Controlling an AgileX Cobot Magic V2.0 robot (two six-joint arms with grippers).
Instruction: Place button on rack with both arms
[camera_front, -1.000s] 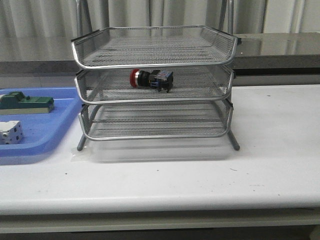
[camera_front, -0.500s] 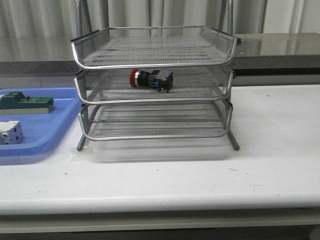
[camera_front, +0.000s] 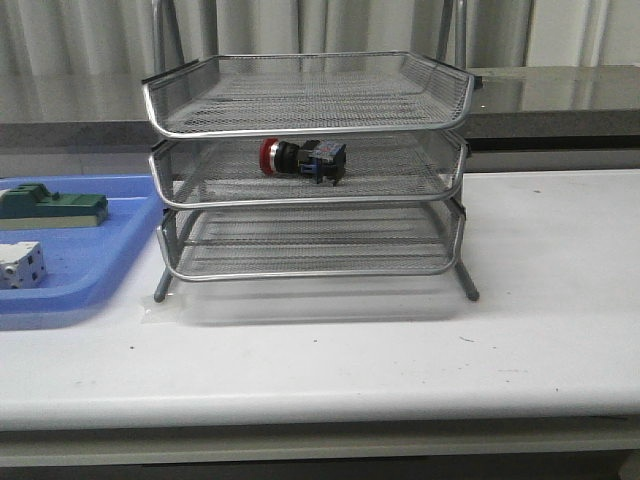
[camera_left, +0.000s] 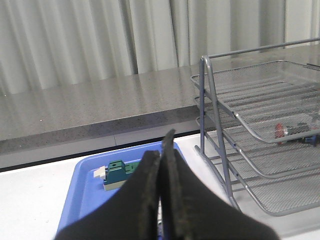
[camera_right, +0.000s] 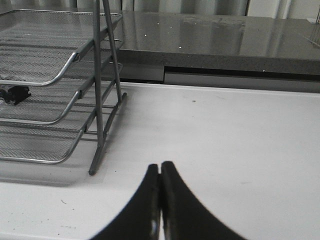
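White tabletop (camera_front: 400, 370) in front, bare from the near edge up to the rack (camera_front: 306, 165); more bare white surface off to the rack's right. Blue plastic tray (camera_front: 90, 265) just beside the rack's left legs, carrying a white boxy component (camera_front: 20, 265) nearer and a green rectangular block (camera_front: 55, 207) behind. Silver wire-mesh, three tiers on thin legs, standing mid-table. Button (camera_front: 303, 159) lying on its side in the middle tier, red head pointing left, blue block to the right, under the top tray. Grey stone counter (camera_front: 560, 100) behind, pale curtains (camera_front: 300, 30) beyond. Left gripper (camera_left: 161, 150) pressed together, nothing between the fingers, well apart from the button, the blue tray beyond it. Right gripper (camera_right: 160, 172) likewise pressed together, holding nothing, over bare tabletop beside the rack's right legs.
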